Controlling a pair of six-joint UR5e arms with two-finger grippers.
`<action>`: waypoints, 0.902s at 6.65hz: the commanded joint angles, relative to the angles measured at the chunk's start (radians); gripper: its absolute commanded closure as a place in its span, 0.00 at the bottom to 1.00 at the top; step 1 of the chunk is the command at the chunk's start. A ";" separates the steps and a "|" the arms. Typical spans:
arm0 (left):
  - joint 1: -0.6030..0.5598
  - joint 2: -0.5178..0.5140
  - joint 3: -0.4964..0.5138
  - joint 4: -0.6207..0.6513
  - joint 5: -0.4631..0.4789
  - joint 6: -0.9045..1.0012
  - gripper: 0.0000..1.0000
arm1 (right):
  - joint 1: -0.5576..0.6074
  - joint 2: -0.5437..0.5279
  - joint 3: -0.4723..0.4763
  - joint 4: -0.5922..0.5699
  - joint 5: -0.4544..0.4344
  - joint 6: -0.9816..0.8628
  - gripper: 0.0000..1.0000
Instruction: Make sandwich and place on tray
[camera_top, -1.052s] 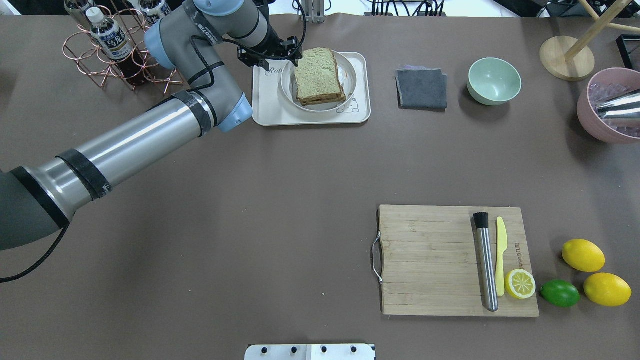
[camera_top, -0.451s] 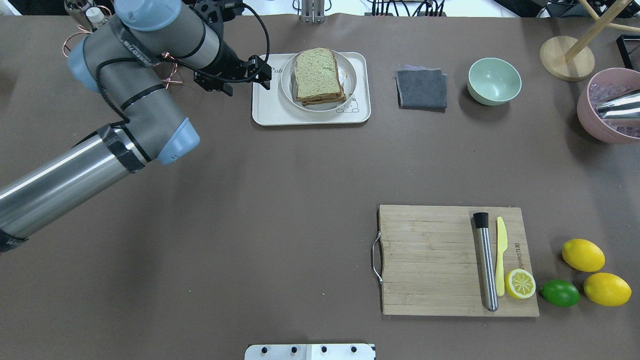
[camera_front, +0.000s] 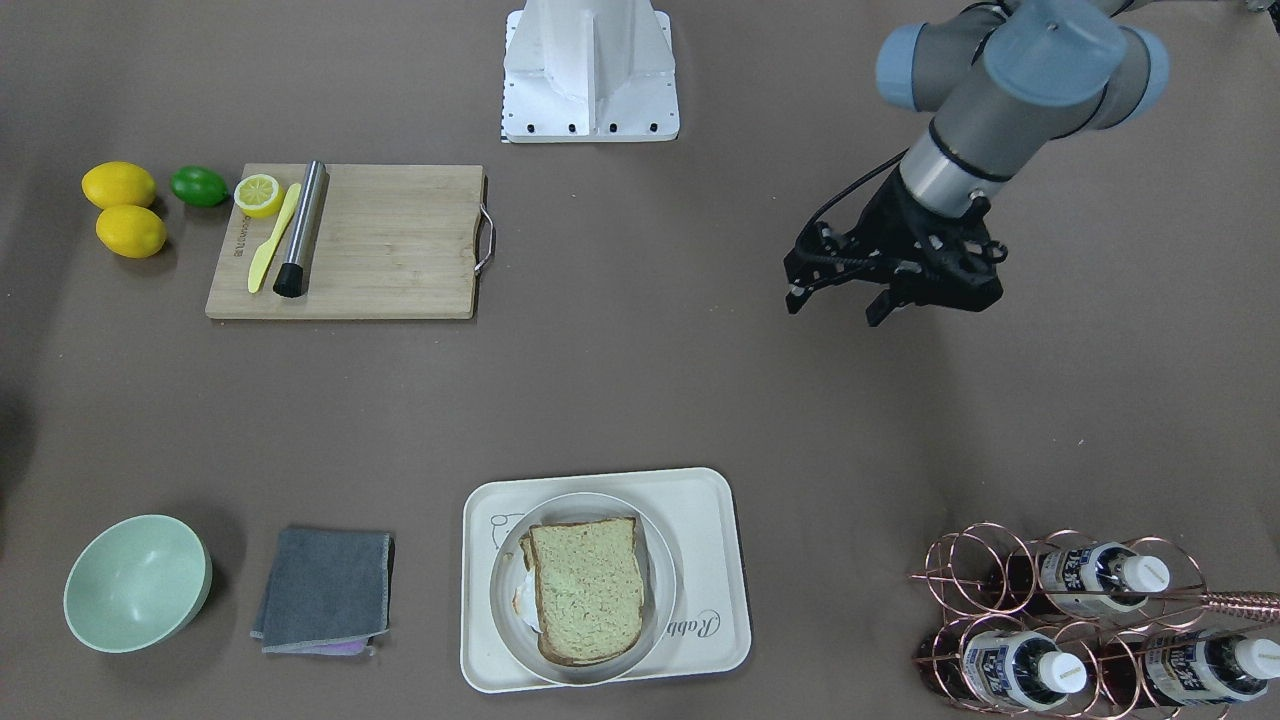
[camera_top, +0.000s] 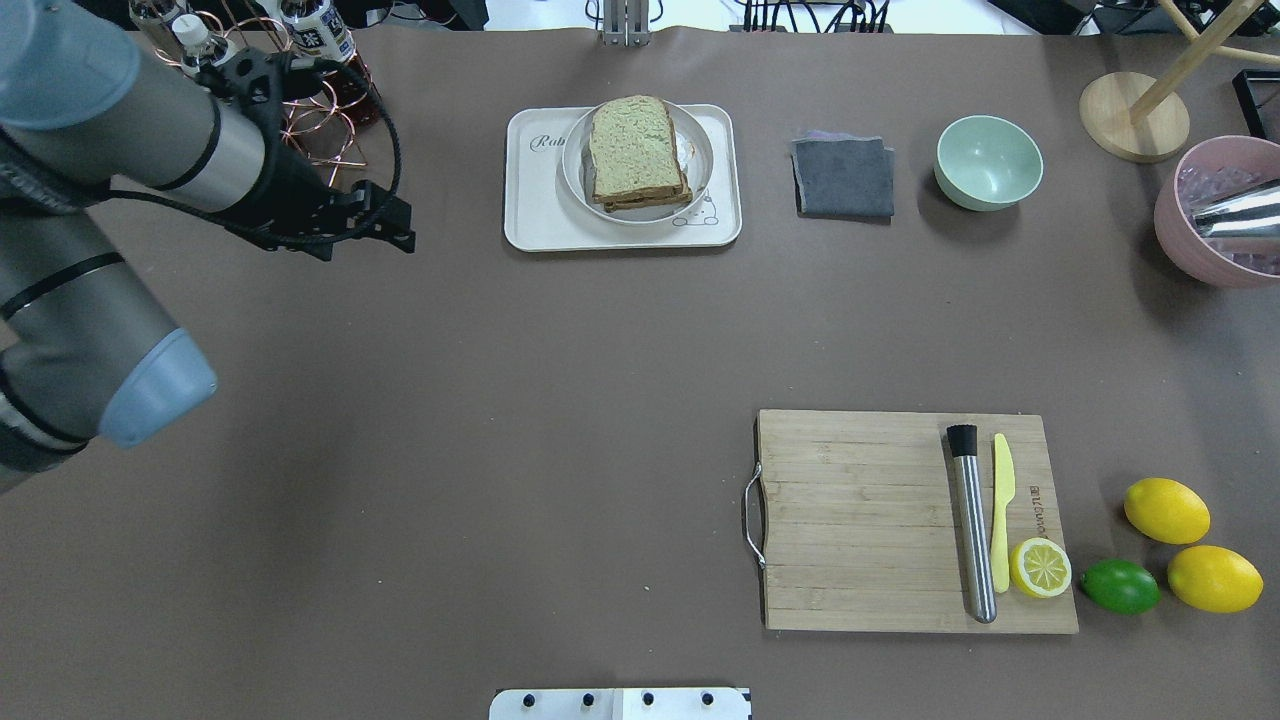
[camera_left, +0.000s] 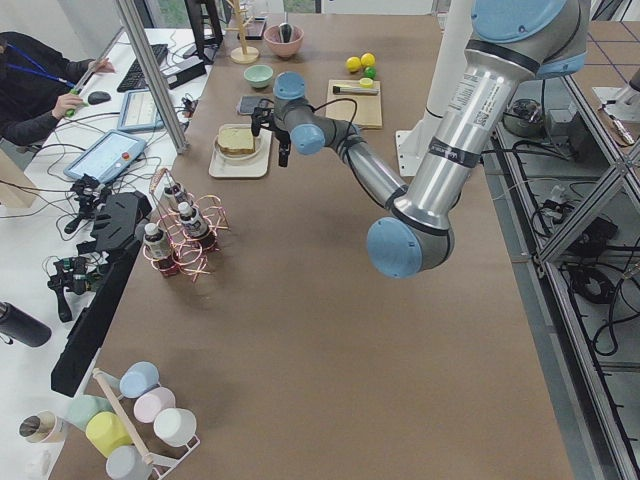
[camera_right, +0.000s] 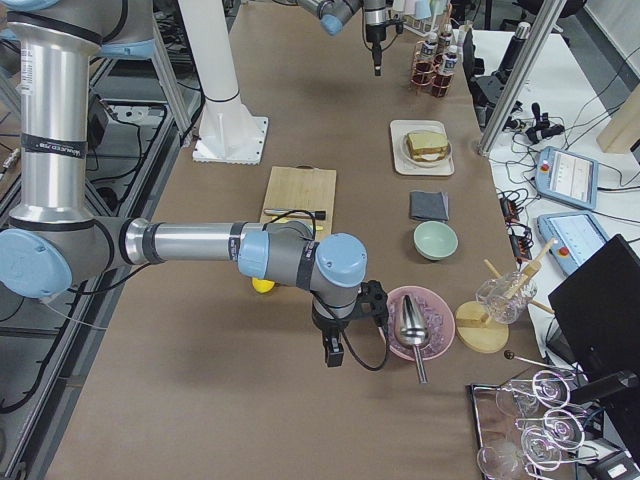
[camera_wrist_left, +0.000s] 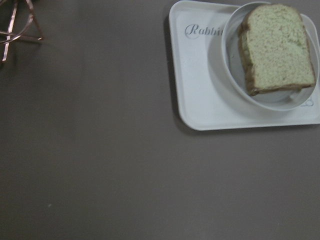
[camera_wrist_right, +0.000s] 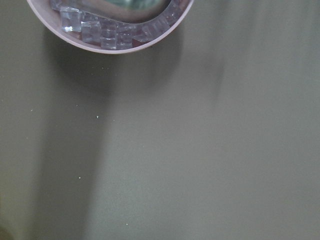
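Note:
The sandwich (camera_top: 636, 150) lies on a round white plate (camera_top: 578, 185) that stands on the cream tray (camera_top: 530, 228) at the far middle of the table. The top slice covers the filling, and a bit of white egg shows at one edge in the front-facing view (camera_front: 521, 600). The sandwich (camera_wrist_left: 277, 50) and the tray (camera_wrist_left: 200, 100) also show in the left wrist view. My left gripper (camera_top: 400, 228) is open and empty, above bare table well left of the tray; it also shows in the front-facing view (camera_front: 835, 308). My right gripper (camera_right: 333, 350) shows only in the exterior right view, beside a pink bowl; it is open and empty.
A copper rack with bottles (camera_top: 300, 90) stands behind the left gripper. A grey cloth (camera_top: 843, 177) and a green bowl (camera_top: 988, 160) lie right of the tray. A wooden cutting board (camera_top: 860, 520) holds a muddler, a yellow knife and a lemon half. A pink bowl with ice (camera_wrist_right: 110, 30) stands at the far right.
My left gripper has drawn back from the plate's edge, leftward and toward the robot, empty. The sandwich, plate and tray have not moved.

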 joint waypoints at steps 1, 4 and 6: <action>-0.138 0.214 -0.112 0.021 -0.080 0.218 0.01 | 0.003 -0.008 0.000 0.000 -0.001 0.000 0.00; -0.431 0.361 -0.063 0.150 -0.237 0.793 0.01 | 0.005 -0.011 0.001 0.000 -0.001 -0.002 0.00; -0.607 0.332 0.003 0.453 -0.225 1.237 0.01 | 0.005 -0.011 0.000 0.000 -0.001 0.000 0.00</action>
